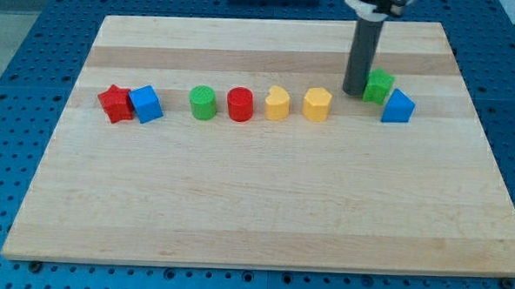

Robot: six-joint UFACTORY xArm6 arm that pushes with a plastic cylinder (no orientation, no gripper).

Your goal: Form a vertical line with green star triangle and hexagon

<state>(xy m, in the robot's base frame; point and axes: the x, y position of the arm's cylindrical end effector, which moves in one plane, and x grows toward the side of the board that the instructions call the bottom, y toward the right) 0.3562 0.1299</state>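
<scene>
My tip [356, 90] touched the green star's [379, 84] left side; the blue triangle [398, 107] and yellow hexagon [317, 103] sat nearby. No hand showed.

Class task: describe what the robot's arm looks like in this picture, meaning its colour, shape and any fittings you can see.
Only the arm's end shows: a straight, dark grey cylindrical rod ending in my tip. Near the view's top it enters a white collar with a black band. No cables or markings are visible.
</scene>
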